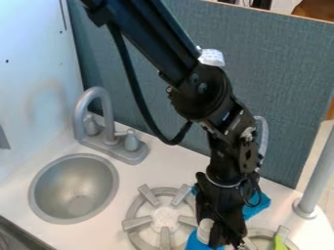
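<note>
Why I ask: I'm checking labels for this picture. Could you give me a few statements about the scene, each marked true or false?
1. The faucet stands beside the round sink. True.
2. The faucet is bright red. False: it is grey.
3. The gripper hangs over the sink. False: it is low in the view, just right of the star-shaped burner.
4. A bright green thing shows at the bottom edge, right of the gripper. True.
5. The panel behind the counter is a muted blue-green. True.
</note>
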Robot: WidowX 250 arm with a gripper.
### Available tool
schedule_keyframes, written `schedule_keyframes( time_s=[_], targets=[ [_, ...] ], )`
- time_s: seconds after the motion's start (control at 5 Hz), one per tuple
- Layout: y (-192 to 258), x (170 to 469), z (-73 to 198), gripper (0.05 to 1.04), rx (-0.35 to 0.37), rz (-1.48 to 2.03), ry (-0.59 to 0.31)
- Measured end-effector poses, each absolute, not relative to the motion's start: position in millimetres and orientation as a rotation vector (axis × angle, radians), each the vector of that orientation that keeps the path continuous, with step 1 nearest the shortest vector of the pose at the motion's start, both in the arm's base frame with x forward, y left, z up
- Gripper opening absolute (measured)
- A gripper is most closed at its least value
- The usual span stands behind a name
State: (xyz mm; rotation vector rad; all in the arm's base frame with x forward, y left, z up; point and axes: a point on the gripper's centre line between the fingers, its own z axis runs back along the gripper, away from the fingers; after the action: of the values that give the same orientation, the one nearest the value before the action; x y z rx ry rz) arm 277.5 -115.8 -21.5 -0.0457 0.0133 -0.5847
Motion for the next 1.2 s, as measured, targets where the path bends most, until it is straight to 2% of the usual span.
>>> schedule_keyframes(
  time_s=[0.4,0.6,1.0,1.2],
  targets=[
    [-100.2,310.5,14.9,0.519,-0.098,-0.507,-0.057],
    [-81.2,322.0,22.1,0.519,-0.099,-0.466,-0.062],
    [-29.2,364.8,51.2,0.519,-0.059,-0.342,-0.159],
    [-15.0,387.7,43.1,0.519,-0.039,-0.313,-0.161]
  ],
)
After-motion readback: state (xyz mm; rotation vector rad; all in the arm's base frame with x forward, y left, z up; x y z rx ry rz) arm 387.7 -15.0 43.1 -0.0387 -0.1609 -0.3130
